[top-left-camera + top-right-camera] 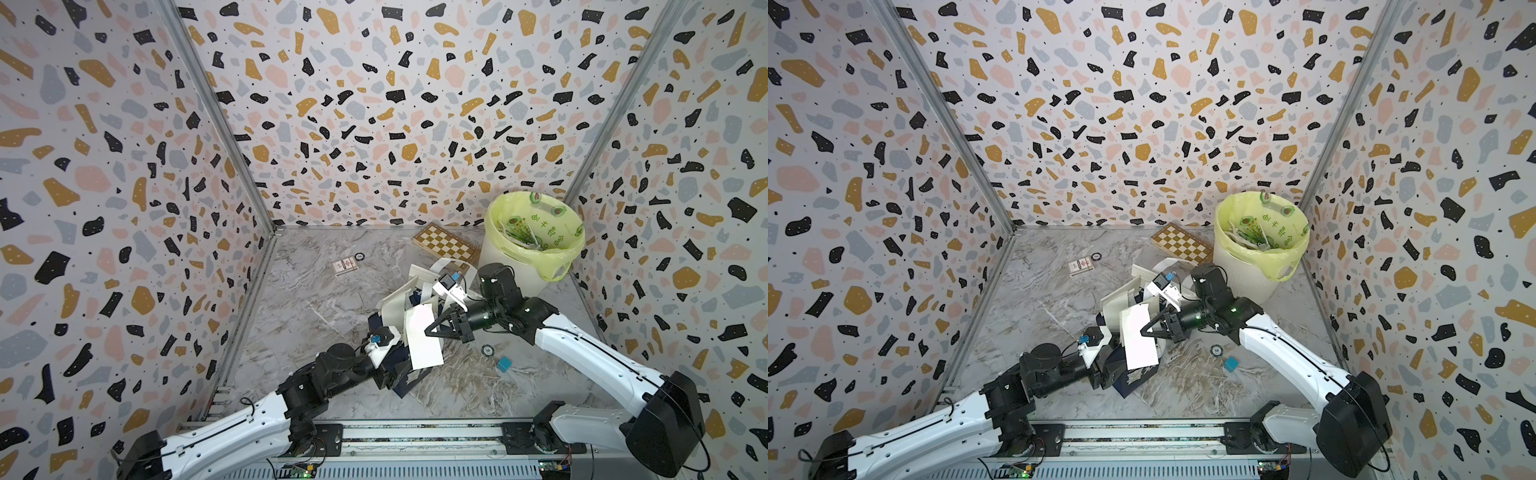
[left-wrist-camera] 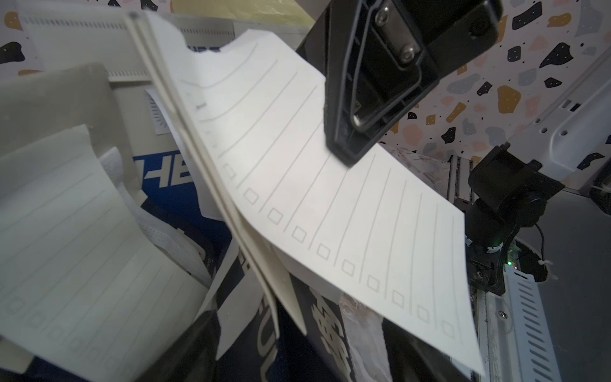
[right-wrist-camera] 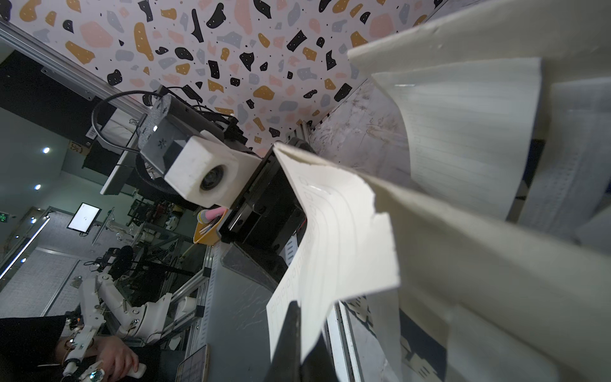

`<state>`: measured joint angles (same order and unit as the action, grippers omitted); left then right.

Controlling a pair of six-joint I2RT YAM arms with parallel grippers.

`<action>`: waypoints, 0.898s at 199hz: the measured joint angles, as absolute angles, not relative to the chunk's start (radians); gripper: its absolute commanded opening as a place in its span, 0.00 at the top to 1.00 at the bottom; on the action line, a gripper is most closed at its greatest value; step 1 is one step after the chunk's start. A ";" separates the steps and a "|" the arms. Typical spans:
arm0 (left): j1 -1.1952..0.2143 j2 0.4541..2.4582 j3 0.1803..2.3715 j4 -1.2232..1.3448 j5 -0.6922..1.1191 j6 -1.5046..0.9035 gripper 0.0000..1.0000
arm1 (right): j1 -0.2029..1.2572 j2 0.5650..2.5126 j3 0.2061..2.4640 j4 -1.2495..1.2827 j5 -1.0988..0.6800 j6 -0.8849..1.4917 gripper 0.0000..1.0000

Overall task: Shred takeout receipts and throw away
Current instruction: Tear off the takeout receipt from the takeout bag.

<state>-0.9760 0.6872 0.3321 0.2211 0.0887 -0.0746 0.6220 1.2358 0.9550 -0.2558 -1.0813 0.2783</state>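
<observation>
Two lined slips in sight. Held aloft over the navy-and-white paper bags (image 1: 409, 382): one takeout receipt (image 1: 419, 353), pinched near a long edge by the right gripper (image 1: 427, 331), fingers clamped shut on it, probably to hold it taut and clear of the bags for tearing. Curled among the bags: a second receipt (image 2: 66, 248). Tucked under the hanging sheet: the left gripper (image 1: 392, 368), seemingly placed to take the free end; jaws spread wide. Well behind: lined trash bin (image 1: 494, 257), shreds inside. Hidden: bag interiors, any further slips.
</observation>
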 measured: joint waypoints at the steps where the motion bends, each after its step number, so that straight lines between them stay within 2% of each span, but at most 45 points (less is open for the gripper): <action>1: -0.976 0.688 0.332 0.221 0.089 -0.075 0.26 | 0.622 1.236 0.955 -0.256 -1.082 0.279 1.00; 29: -0.976 0.707 0.332 0.234 0.068 -0.075 0.32 | 0.622 1.236 0.957 -0.263 -1.102 0.283 1.00; 71: -0.976 0.748 0.331 0.359 0.010 -0.075 0.32 | 0.629 1.236 0.957 -0.279 -1.141 0.283 1.00; 99: -0.976 0.794 0.331 0.452 -0.013 -0.072 0.46 | 0.630 1.236 0.957 -0.282 -1.157 0.279 1.00; 179: -0.976 0.817 0.331 0.511 -0.004 -0.037 0.80 | 0.635 1.245 0.957 -0.289 -1.175 0.260 1.00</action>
<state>-0.9760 0.8169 0.3313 0.5106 -0.0040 -0.0372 0.6346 1.2449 0.9569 -0.2893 -1.1751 0.2596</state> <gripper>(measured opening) 0.242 0.043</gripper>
